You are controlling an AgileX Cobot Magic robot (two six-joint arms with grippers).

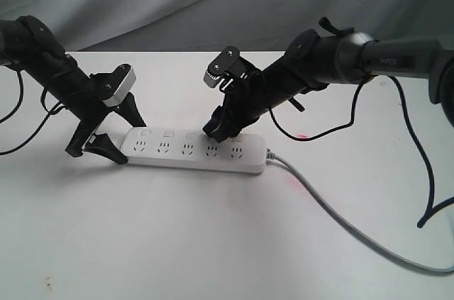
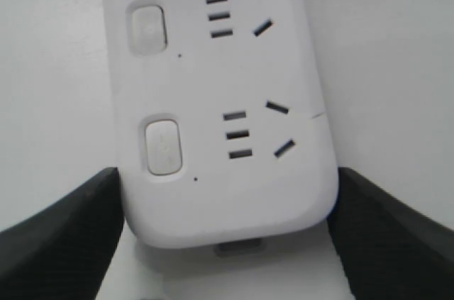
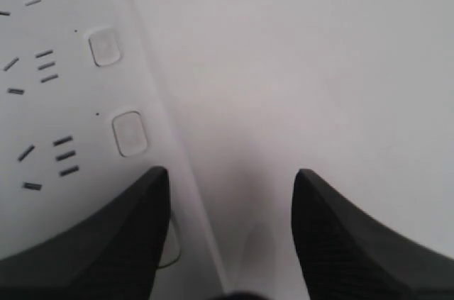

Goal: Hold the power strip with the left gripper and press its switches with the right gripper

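While your left gripper [image 2: 227, 236] clamps the rounded end of the power strip [image 1: 188, 152], one finger against each long edge, we're into the pressing step. The strip lies flat in the middle of the table [image 1: 213, 250], its grey cord [image 1: 333, 218] trailing off from the other end.

Your right gripper [image 3: 230, 176] hangs with its jaws about half open and closing. One finger [image 3: 106, 243] sits over the fourth switch [image 3: 170, 247] from the held end, half covering it, and the other is off the strip, above bare table. Touching or just above? I can't tell.

The three switches [image 1: 168, 133] nearer the held end show uncovered. Next, I'd say, press straight down with that one finger, gently, so the strip doesn't tip or slide in your left's hold.
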